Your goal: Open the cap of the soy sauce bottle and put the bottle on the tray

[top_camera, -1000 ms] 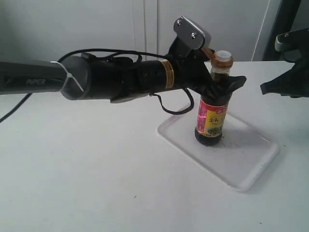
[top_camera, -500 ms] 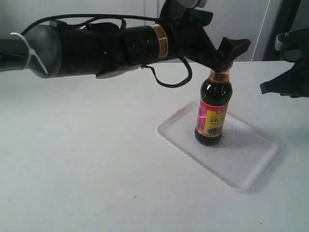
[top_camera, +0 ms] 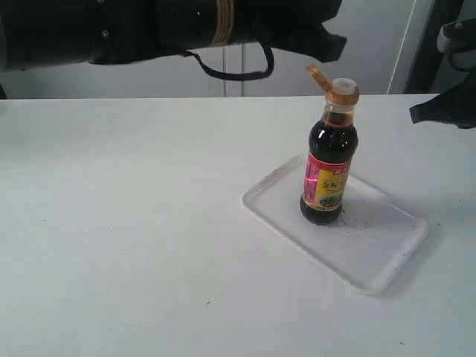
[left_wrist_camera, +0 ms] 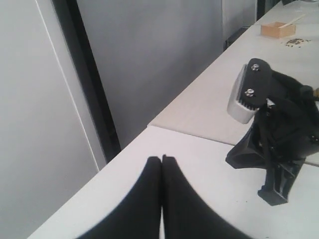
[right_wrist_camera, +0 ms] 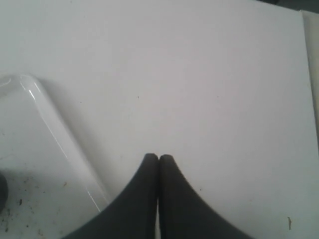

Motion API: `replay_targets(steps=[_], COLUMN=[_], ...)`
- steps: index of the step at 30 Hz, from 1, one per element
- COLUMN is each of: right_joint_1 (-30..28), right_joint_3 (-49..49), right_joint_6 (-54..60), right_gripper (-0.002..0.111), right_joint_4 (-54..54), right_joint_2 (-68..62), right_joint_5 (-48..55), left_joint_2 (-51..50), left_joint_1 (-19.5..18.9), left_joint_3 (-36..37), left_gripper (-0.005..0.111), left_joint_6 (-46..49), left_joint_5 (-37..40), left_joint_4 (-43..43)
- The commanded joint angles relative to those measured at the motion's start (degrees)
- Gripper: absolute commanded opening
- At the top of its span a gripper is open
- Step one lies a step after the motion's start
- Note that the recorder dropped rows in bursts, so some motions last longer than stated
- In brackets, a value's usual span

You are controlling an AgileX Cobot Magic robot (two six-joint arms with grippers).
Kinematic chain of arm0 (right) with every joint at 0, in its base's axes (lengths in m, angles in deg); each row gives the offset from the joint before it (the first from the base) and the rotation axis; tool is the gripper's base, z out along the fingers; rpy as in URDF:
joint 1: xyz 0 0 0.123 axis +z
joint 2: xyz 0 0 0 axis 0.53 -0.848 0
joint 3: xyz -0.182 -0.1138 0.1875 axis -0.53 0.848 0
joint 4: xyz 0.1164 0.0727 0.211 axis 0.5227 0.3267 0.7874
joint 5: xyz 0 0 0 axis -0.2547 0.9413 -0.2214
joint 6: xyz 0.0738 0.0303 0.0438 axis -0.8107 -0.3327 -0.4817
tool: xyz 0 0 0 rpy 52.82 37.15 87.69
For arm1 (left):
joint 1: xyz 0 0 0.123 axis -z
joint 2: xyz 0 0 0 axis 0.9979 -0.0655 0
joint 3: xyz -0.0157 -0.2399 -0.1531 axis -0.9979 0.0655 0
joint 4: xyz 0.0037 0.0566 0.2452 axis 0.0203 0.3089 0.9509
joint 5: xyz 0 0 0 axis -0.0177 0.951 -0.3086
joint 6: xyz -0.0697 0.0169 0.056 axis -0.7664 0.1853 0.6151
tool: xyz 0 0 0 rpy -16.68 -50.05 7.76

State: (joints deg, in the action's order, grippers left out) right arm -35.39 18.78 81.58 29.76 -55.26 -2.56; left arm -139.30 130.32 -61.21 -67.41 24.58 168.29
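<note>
The soy sauce bottle (top_camera: 328, 167) stands upright on the tray (top_camera: 379, 249), toward its far left part. Its golden-orange cap (top_camera: 343, 91) has the hinged lid (top_camera: 318, 75) flipped up to the left. My left gripper (top_camera: 336, 46) hangs above and just left of the cap, apart from it. In the left wrist view the left gripper (left_wrist_camera: 161, 159) is shut and empty. My right gripper (top_camera: 418, 114) hovers at the right edge, well off the bottle. The right wrist view shows the right gripper (right_wrist_camera: 158, 157) shut and empty over bare table beside a tray corner (right_wrist_camera: 42, 110).
The left arm's thick black body (top_camera: 149, 30) fills the top left of the exterior view. In the left wrist view the right arm's black gripper (left_wrist_camera: 279, 142) sits over the table, and a small wooden box (left_wrist_camera: 277, 29) lies on a farther table.
My left gripper has let go of the bottle's neck and risen up and to the left, uncovering the cap with its lid flipped open. The right gripper rose slightly.
</note>
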Motion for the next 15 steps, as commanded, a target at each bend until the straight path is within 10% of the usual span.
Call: replay_targets(steps=[1,15], right_joint_1=[-0.31,3.43], right_joint_3=[0.20,0.20], right_joint_6=[1.17,3.40], right_gripper=[0.000,0.000], right_joint_4=[-0.41,-0.61], right_joint_2=[4.37,12.35], right_joint_5=[-0.40,2.30], left_joint_2=[2.44,9.20], left_joint_1=[-0.33,-9.36], left_joint_3=[0.40,8.44], left_gripper=[0.000,0.000], left_joint_6=[-7.83,-18.73], left_joint_5=[4.69,4.89], left_joint_4=[6.66,16.35])
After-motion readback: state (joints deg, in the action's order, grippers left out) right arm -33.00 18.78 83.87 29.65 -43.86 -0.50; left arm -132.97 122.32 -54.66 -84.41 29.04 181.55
